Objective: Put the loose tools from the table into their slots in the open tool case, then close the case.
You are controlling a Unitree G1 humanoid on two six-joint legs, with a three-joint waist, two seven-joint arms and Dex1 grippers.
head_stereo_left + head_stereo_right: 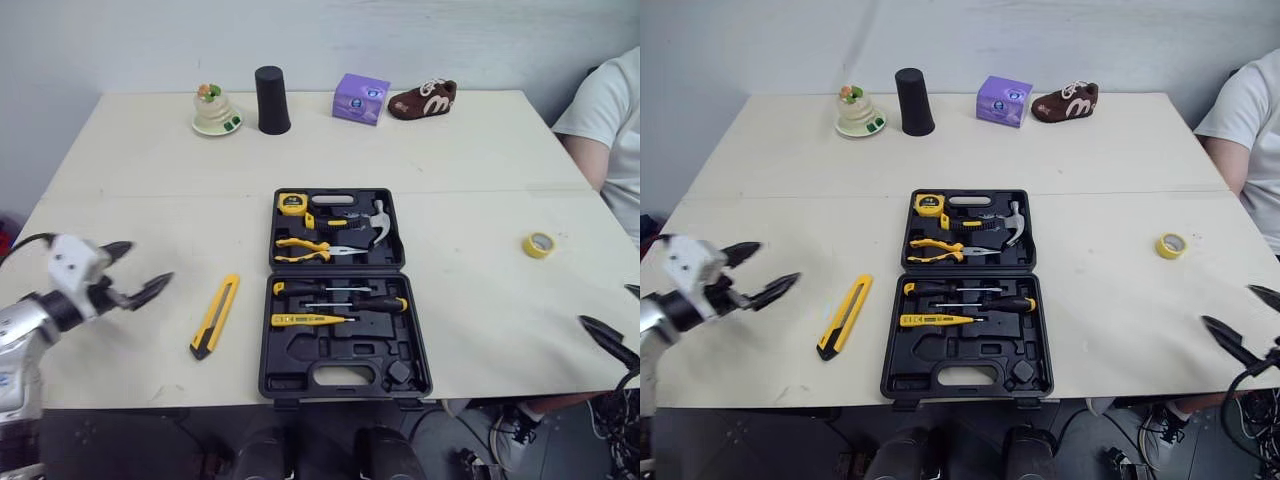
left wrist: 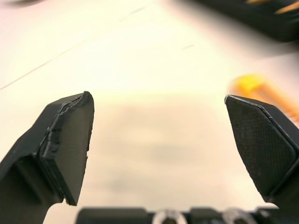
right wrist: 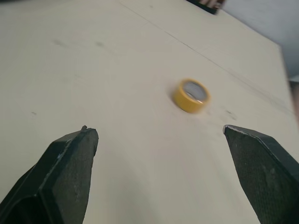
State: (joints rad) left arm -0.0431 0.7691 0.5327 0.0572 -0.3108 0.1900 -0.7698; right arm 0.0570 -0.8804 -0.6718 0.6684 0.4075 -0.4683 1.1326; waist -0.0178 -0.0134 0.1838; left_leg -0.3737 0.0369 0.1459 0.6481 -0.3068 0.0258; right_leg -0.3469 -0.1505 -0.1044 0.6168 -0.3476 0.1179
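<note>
A black tool case (image 1: 340, 290) lies open at the table's middle, holding a tape measure, pliers, a hammer and screwdrivers in its slots. A yellow and black utility knife (image 1: 215, 316) lies loose on the table left of the case. A roll of yellow tape (image 1: 539, 244) lies far to the right of the case. My left gripper (image 1: 135, 271) hovers open at the left, a short way left of the knife, nothing between its fingers. My right gripper (image 1: 615, 320) is open at the right edge, nearer me than the tape (image 3: 191, 95), and empty.
Along the table's far edge stand a small ornament on a dish (image 1: 216, 110), a black cup (image 1: 271, 100), a purple box (image 1: 361, 98) and a brown shoe-shaped object (image 1: 423, 99). A person in a white shirt (image 1: 615, 130) sits at the right side.
</note>
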